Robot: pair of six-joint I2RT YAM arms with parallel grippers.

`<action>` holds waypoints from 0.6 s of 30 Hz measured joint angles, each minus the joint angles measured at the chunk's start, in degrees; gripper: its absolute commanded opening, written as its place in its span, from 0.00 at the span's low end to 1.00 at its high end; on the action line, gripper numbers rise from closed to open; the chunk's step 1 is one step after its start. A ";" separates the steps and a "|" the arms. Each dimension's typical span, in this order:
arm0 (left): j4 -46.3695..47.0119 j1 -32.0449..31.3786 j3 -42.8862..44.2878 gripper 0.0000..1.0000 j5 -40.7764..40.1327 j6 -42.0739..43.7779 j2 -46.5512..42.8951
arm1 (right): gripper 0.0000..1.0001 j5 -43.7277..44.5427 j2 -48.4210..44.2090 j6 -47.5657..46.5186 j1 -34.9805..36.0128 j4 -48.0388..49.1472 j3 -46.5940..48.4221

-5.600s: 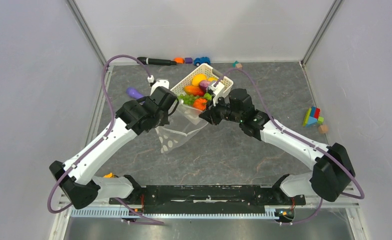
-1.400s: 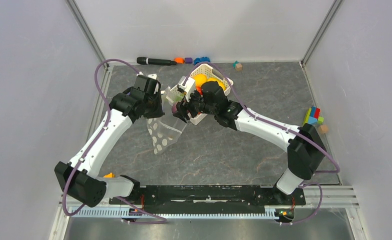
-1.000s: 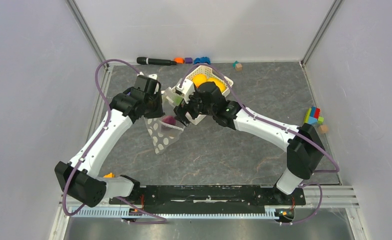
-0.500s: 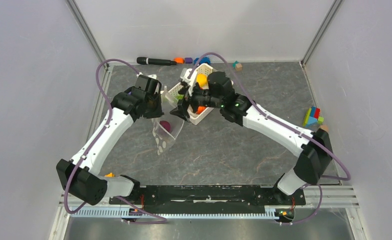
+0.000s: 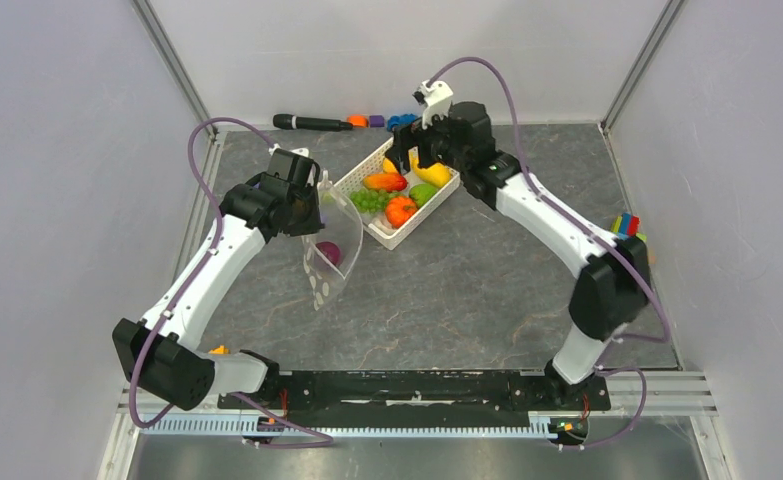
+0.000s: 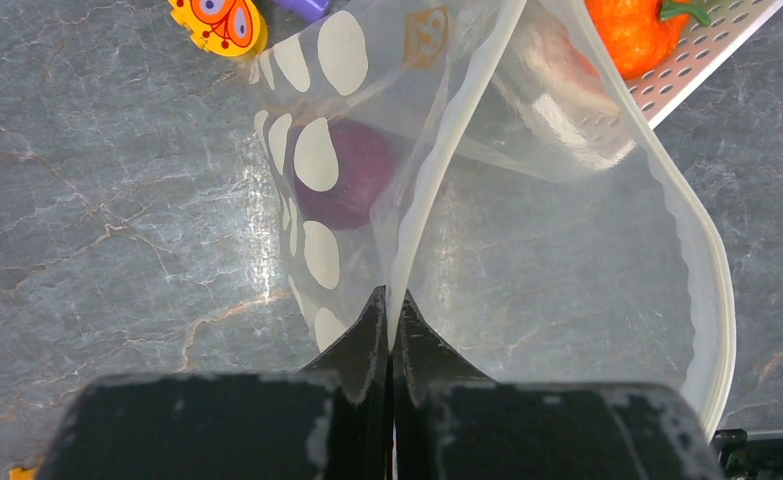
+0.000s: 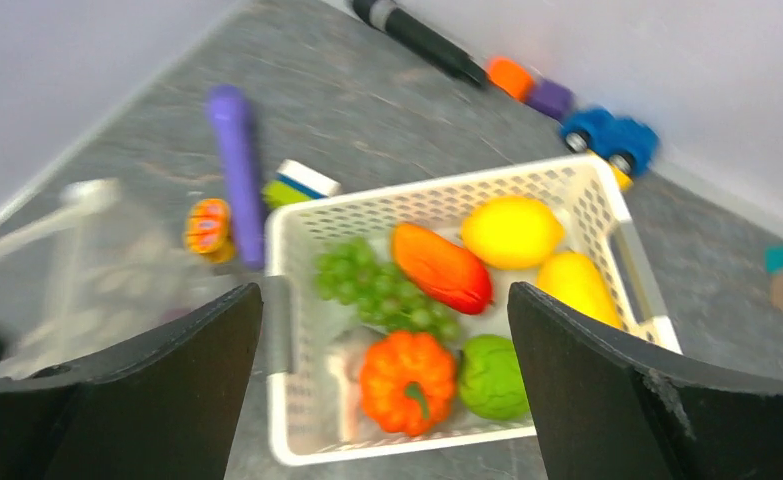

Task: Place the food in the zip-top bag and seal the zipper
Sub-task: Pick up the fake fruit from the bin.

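Left gripper (image 6: 388,305) pinches zip-top bag (image 6: 567,260), right gripper (image 7: 385,300) gapes, above grey marbled, white-walled tabletop (image 6: 117,200).

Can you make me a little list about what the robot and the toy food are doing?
Left gripper: shut, pinching the zip-top bag by its edge, mouth open
Right gripper: open, empty, above the basket
In the bag: one purple piece
In the basket: grapes, pumpkin, lemon, four more pieces
Zipper: not sealed
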 measured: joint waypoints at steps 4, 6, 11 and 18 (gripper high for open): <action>0.00 0.00 0.00 0.02 -0.87 0.00 -0.02 | 0.98 10.54 11.67 -0.83 -0.22 -6.60 9.27; 0.00 0.09 0.00 0.02 -0.96 0.00 -0.02 | 0.98 15.26 16.22 -1.44 -0.26 -9.01 12.22; -0.02 0.28 0.00 0.02 -1.38 0.00 -0.17 | 0.94 23.69 24.90 -5.64 -0.70 -12.04 17.18; -0.02 0.37 0.00 0.02 -1.40 0.00 -0.17 | 0.83 26.34 32.00 -13.44 -1.42 -11.52 19.98</action>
